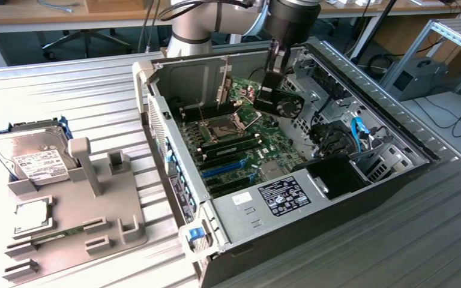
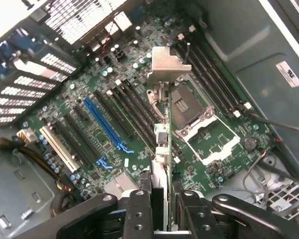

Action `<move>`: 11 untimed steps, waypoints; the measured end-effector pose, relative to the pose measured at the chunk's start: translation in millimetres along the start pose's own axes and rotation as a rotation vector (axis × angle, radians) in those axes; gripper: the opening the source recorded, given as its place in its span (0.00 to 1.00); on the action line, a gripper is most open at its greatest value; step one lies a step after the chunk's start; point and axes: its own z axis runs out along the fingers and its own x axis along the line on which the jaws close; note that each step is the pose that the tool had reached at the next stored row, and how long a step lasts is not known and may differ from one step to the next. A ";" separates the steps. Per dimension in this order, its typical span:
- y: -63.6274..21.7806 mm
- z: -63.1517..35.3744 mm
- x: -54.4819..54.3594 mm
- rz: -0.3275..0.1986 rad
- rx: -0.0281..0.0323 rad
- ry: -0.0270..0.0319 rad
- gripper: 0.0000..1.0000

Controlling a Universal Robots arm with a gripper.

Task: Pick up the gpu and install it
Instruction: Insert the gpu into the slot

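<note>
My gripper [image 1: 272,81] reaches down into the open computer case [image 1: 158,126] and is shut on the gpu [image 1: 283,103], a black card with a round fan. The card hangs upright above the green motherboard [image 1: 239,147], near its back end and apart from it. In the wrist view the gpu [image 2: 162,144] appears edge-on between my fingers [image 2: 139,214], and its silver bracket [image 2: 167,64] is at the far end. It hovers over the CPU socket [image 2: 189,107], beside the black slots. The blue expansion slot [image 2: 107,124] lies further to one side.
A silver hard drive [image 1: 34,153] with a white label stands in a grey fixture tray [image 1: 94,210] at the exterior view's left. Inside the case are a power supply [image 1: 283,195], blue cables [image 1: 359,132] and drive cages. The case walls stand close around the card.
</note>
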 end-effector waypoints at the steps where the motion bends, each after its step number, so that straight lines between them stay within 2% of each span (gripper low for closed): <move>1: 0.0 0.0 0.0 -0.017 0.0004 0.0003 0.26; 11: 0.0 0.2 0.0 -0.141 0.0040 0.0023 0.26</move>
